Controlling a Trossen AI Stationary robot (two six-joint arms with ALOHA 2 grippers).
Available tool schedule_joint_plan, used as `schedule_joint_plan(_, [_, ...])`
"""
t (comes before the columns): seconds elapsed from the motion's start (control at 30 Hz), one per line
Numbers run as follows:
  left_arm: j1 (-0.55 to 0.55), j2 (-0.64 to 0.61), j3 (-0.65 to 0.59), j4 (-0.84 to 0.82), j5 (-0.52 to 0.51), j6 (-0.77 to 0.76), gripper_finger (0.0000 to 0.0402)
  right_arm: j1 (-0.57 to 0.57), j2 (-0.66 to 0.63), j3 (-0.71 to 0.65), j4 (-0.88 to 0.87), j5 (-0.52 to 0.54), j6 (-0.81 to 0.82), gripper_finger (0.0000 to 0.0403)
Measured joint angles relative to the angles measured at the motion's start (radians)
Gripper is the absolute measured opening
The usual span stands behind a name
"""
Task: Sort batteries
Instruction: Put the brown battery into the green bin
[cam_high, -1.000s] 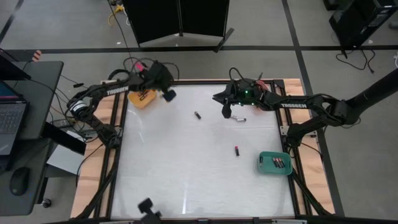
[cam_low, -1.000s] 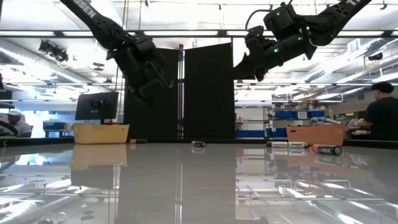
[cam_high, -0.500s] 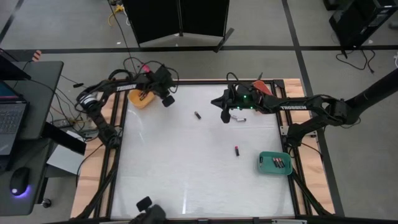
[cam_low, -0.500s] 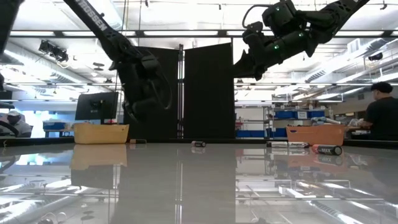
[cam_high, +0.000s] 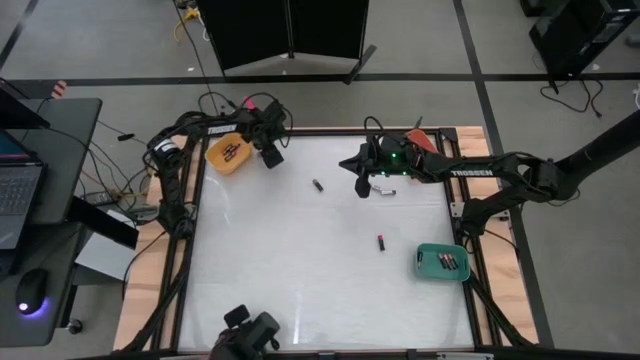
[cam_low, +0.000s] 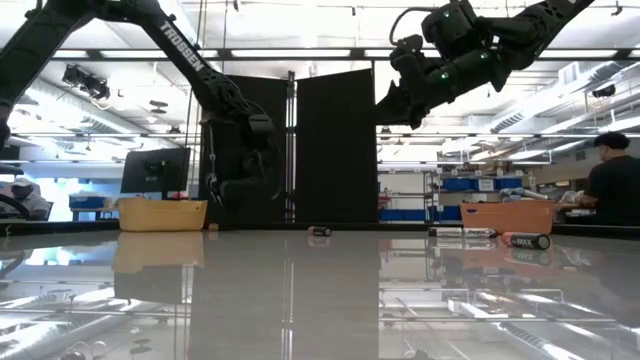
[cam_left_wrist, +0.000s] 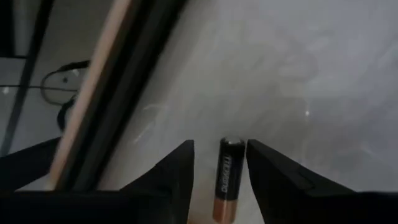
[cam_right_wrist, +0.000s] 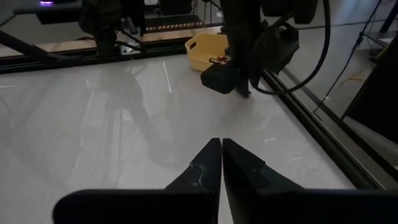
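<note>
Batteries on the bare worktop (cam_high: 300, 280) number four: one (cam_high: 317, 186) between the two hands, two end to end just beside the right hand (cam_high: 362, 186), whose fingers are pressed together and empty, one (cam_high: 381, 242) nearer the green tray (cam_high: 428, 268). A fifth (cam_left_wrist: 226, 179) stands between the left hand's (cam_high: 271, 157) parted fingers, by the yellow tray (cam_high: 218, 158).

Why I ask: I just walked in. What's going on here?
Two arms are sorting batteries. The left gripper, beside the yellow tray, has a battery between its parted fingers, apparently loose. The right gripper is shut and empty above the table. Other batteries lie loose; the green tray holds some.
</note>
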Motion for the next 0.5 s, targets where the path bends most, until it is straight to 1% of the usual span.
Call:
schedule_joint_plan(0.07, [0.0, 0.0, 0.002, -0.011, -0.022, 0.0, 0.0157, 0.0, 0.0, 0.0, 0.0, 0.0, -0.006, 0.0025])
schedule_joint_plan(0.27, [0.005, 0.006, 0.002, -0.054, -0.021, -0.005, 0.0157, 0.0, 0.0, 0.0, 0.0, -0.001, -0.021, 0.0012])
schedule_joint_plan(0.5, [0.035, 0.053, 0.007, -0.066, 0.033, -0.034, 0.0157, 0.0, 0.0, 0.0, -0.001, -0.005, -0.024, 0.0022])
